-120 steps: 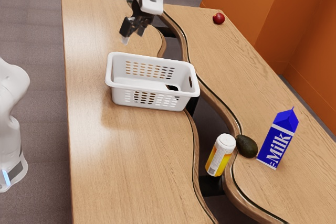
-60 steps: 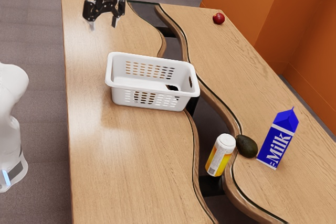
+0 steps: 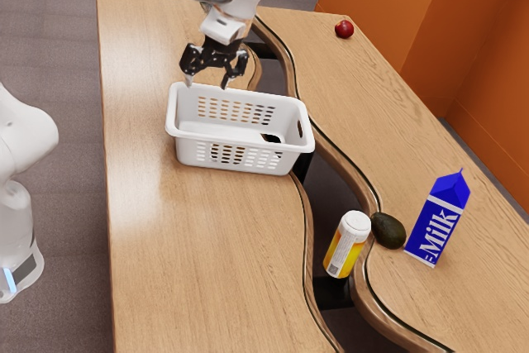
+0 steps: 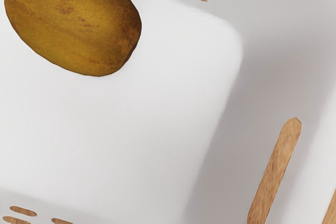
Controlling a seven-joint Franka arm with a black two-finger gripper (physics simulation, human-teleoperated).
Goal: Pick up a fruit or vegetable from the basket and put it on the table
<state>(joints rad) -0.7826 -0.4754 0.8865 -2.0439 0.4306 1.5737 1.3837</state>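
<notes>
My gripper (image 3: 207,83) stands open and empty near the basket (image 3: 190,150). Inside the basket lies the brownish-yellow produce (image 4: 73,22), ungrasped. Outstanding, in my assessment: grasp, lift and placement on the worktop (image 3: 190,262).

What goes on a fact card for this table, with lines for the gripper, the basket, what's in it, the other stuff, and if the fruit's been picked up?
gripper: open and empty, above the basket
basket: white, with slots in its sides
in the basket: a brownish-yellow oval fruit
red thing: an apple on the table
by the milk carton: a dark avocado
bottle: yellow and white, beside the avocado
fruit picked up: not yet
</notes>
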